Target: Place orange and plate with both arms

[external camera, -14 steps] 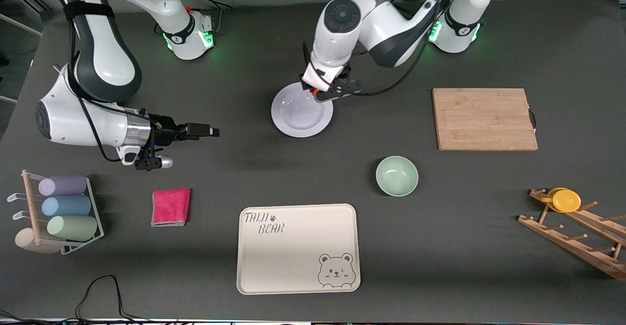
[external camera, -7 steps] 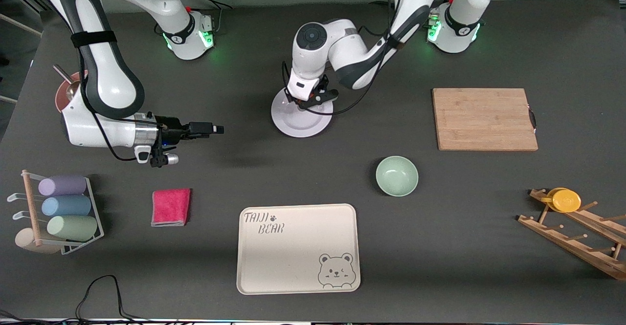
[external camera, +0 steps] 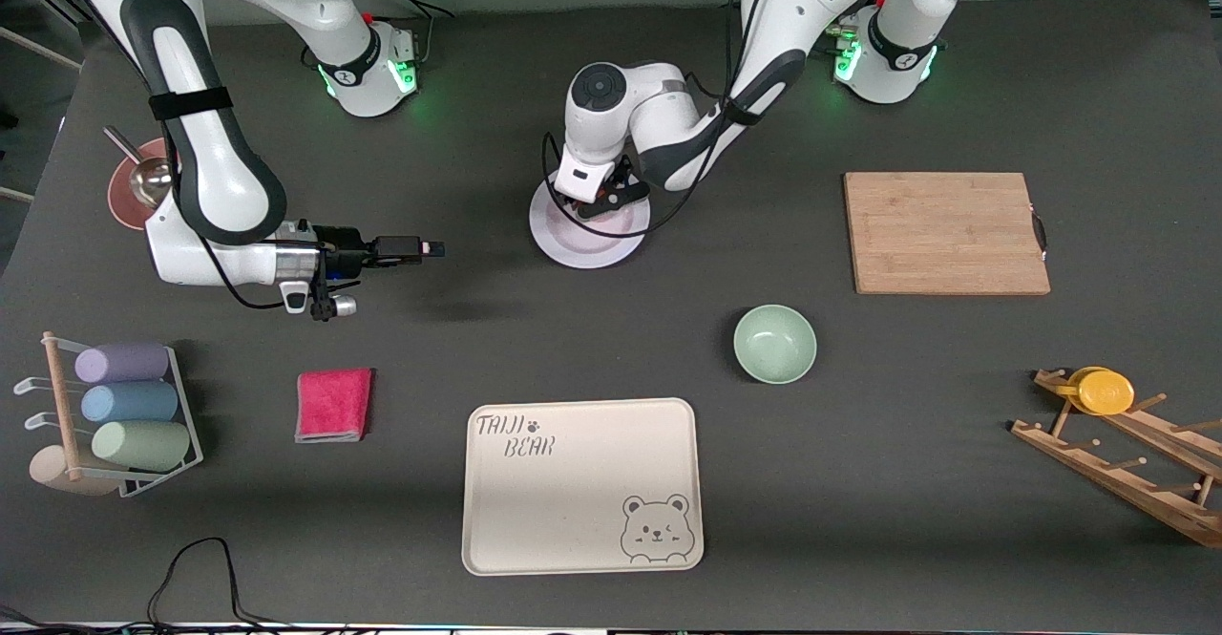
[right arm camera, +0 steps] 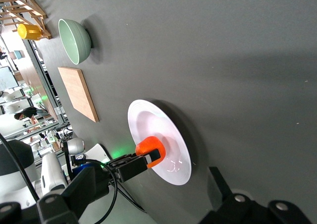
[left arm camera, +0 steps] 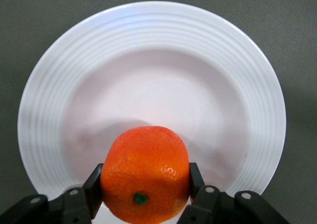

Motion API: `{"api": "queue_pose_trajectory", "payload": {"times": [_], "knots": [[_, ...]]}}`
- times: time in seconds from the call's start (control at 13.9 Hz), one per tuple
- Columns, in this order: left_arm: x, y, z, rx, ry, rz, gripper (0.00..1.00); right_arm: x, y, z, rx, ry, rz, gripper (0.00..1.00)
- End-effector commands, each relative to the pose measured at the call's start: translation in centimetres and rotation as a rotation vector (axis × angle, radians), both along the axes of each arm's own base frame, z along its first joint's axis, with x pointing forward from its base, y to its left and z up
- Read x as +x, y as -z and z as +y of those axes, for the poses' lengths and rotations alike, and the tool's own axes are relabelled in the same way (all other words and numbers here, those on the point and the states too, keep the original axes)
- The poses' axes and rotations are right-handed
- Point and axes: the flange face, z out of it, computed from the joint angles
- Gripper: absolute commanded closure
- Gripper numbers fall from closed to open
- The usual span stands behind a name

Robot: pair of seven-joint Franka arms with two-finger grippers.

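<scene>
Orange point(left arm camera: 145, 173) pinched between the left gripper point(external camera: 594, 202) fingers point(left arm camera: 93, 184), low over the plate point(left arm camera: 59, 75) on the desk point(external camera: 859, 482). Right gripper point(external camera: 412, 250) hanging over bare desk toward the right arm's end, waiting; fingers spread fully open. Green bowl point(external camera: 774, 344) nearer the front camera than the plate.

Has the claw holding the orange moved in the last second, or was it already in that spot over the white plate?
Yes. The left gripper, shut on the orange, has shifted from the plate rim at the cutting board side to over its middle.
</scene>
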Motion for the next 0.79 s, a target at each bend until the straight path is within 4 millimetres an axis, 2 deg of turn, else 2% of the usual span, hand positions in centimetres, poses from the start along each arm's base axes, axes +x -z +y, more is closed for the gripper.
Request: {"api": "queue_pose_trajectory", "payload": {"times": [0.0,0.07,0.22,0.29,0.36,0.43,0.5,0.65,0.72], "knots": [[0.4,-0.6,-0.9,-0.007,-0.021,-0.028,0.48,-1.1,1.8,0.3,0.017,0.027,-0.042,0.00],[0.5,-0.6,-0.9,-0.007,-0.023,-0.028,0.00,-1.7,2.8,1.1,0.039,0.033,-0.051,0.00],[0.9,-0.9,-0.7,-0.007,-0.032,-0.032,0.00,-2.8,4.5,1.6,0.037,0.047,-0.063,0.00],[1.3,-1.2,-0.6,0.000,-0.037,-0.034,0.00,-3.6,5.2,2.5,0.047,0.044,-0.092,0.00],[2.0,-1.4,-0.2,0.008,-0.044,-0.037,0.00,-4.3,5.7,3.7,0.059,0.042,-0.105,0.00],[2.9,-2.2,0.5,0.030,-0.049,-0.046,0.00,-4.9,6.6,3.8,0.043,0.045,-0.114,0.00],[4.0,-3.1,1.6,0.071,-0.057,-0.052,0.00,-5.5,7.2,4.2,0.029,0.042,-0.142,0.00],[6.8,-6.3,4.4,0.137,0.005,-0.077,0.00,-7.1,8.8,6.3,0.033,0.038,-0.186,0.00],[8.4,-8.0,6.3,0.166,0.031,-0.079,0.00,-7.6,9.8,6.6,0.025,0.025,-0.208,0.00]]}}
